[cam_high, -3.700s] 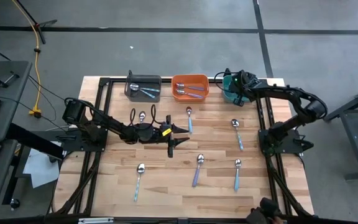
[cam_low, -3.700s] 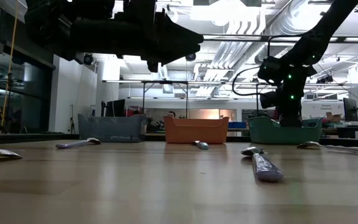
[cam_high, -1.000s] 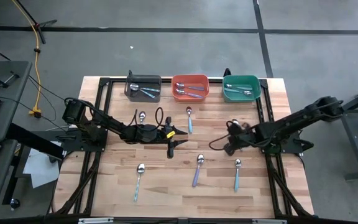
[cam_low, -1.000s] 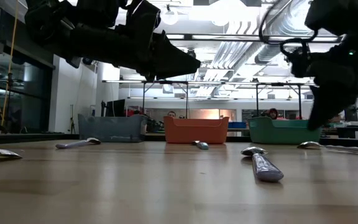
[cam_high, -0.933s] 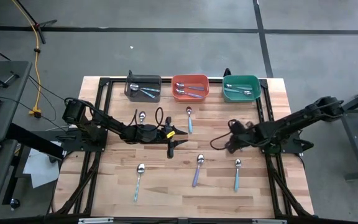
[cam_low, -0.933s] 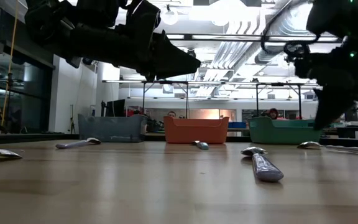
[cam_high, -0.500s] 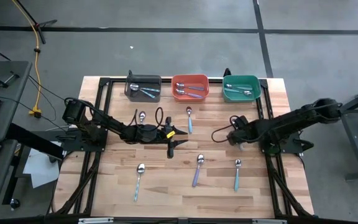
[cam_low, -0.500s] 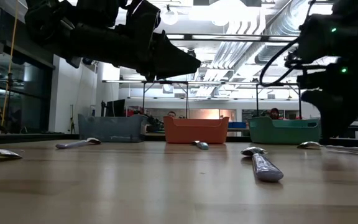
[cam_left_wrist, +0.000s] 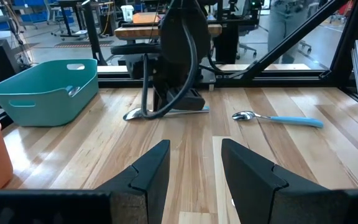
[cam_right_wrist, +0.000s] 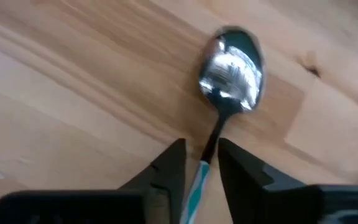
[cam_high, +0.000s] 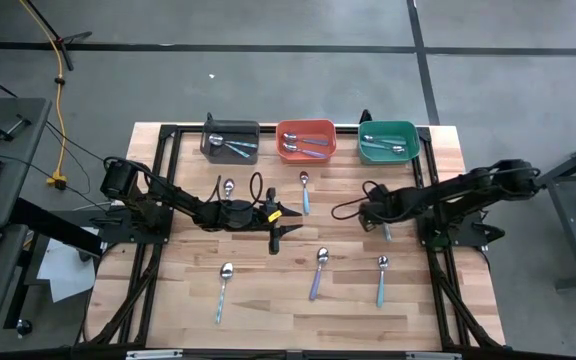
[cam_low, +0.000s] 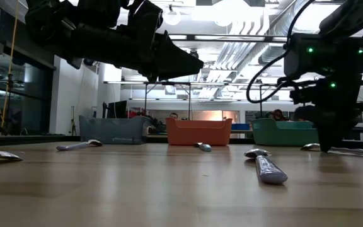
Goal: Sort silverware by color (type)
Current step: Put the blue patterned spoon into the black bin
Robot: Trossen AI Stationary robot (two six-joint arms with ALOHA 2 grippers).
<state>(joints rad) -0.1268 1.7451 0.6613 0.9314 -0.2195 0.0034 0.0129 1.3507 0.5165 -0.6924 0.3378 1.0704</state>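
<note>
Looking straight down, the high view shows the right pincer [cam_high: 378, 212] lowered over a spoon with a light blue handle [cam_high: 385, 231] on the right half of the wooden bench [cam_high: 268, 300], below the teal bin [cam_high: 387, 143]. The left pincer [cam_high: 276, 222] hangs over the middle of the bench, near another blue-handled spoon [cam_high: 304, 194]. More spoons lie loose: one beside the left arm [cam_high: 229, 188], a pale one at front left [cam_high: 223, 288], a lavender one at front centre [cam_high: 318, 272] and a blue one at front right [cam_high: 380, 279]. The grey bin [cam_high: 230, 140], orange bin [cam_high: 305, 139] and teal bin each hold spoons already. In the low view the right pincer [cam_low: 330, 146] reaches down to the bench surface next to the spoon lying there [cam_low: 339, 149], while the left arm hangs high above. The left wrist view shows the left pincer [cam_left_wrist: 194, 171] partly open with nothing between its fingers, facing the right arm and a blue spoon [cam_left_wrist: 277, 118] beyond. In the right wrist view the right pincer [cam_right_wrist: 201, 163] straddles the spoon's neck [cam_right_wrist: 215, 134], fingers slightly spread on either side, not pressed onto it.
</note>
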